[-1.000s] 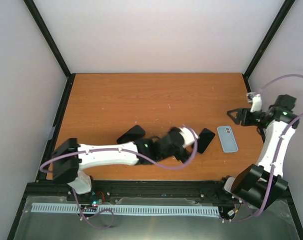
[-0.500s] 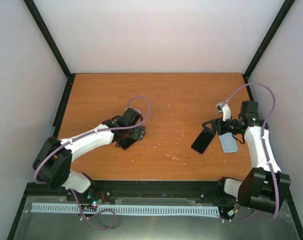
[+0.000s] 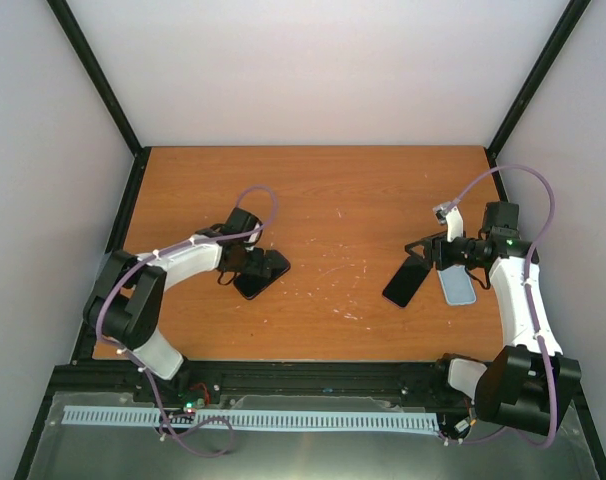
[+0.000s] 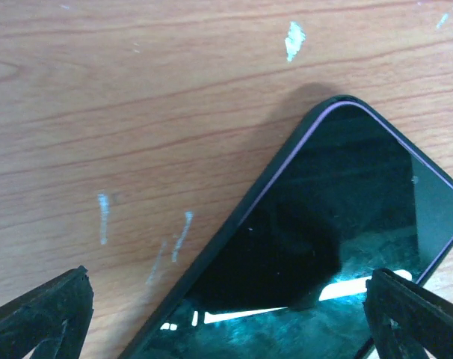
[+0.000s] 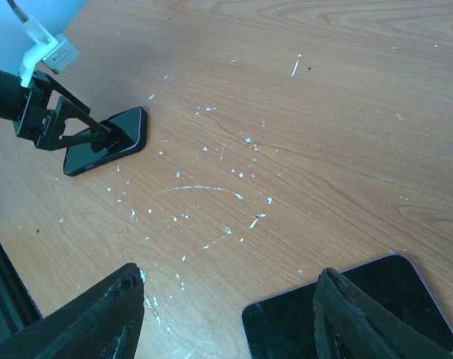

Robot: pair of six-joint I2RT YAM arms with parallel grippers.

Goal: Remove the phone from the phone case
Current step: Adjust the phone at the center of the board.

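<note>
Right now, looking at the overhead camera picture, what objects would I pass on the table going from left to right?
First the black phone by the left arm, then the second black phone, then the light blue phone case close beside it.

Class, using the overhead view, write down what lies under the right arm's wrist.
A light blue phone case lies flat on the table. Only its near end shows; the right arm covers its far end, so anything there is hidden.
</note>
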